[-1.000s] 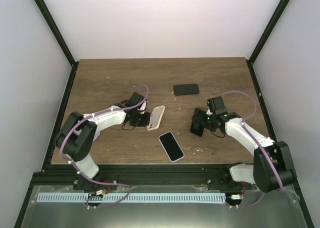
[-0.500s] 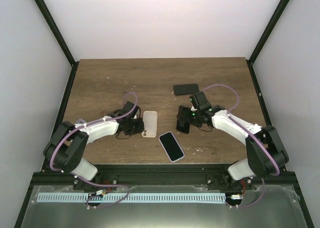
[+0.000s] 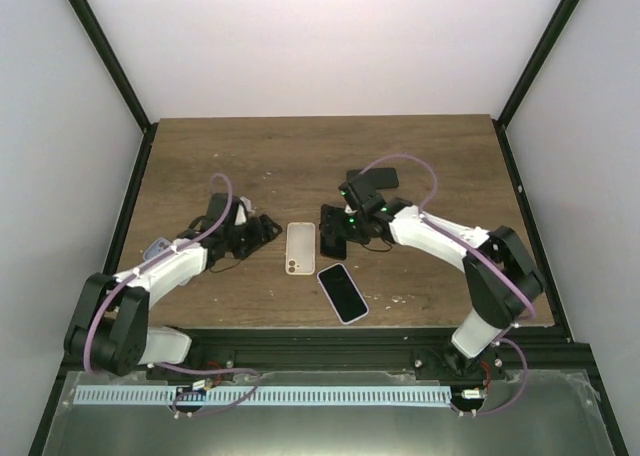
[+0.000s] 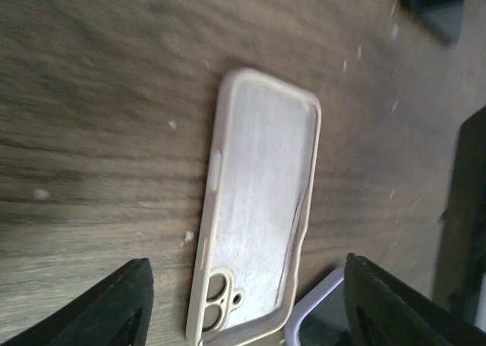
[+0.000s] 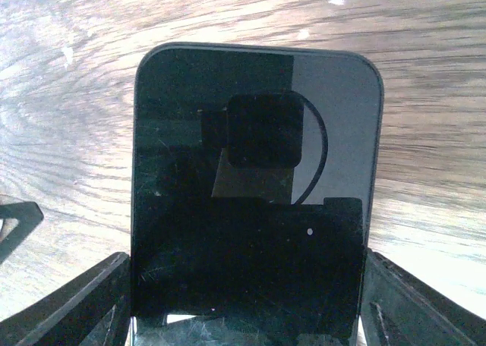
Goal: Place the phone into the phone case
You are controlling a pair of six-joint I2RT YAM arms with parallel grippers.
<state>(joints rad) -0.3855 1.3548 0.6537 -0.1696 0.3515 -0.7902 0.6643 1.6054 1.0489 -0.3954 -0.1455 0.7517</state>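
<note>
Left hand [image 3: 258, 230] hangs wide open left of centre, near the phone case [image 3: 300, 248], cavity-up mid-frame on the worktop [image 3: 200, 156]. Right hand [image 3: 336, 238] clamps the phone [image 5: 254, 194] by its long edges just right of the case. The phone is probably stiff, slick glass.

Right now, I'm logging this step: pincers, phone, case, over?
Left pincer open, off the case. Right pincer holds phone beside case, not in. Second phone lying close by.
</note>
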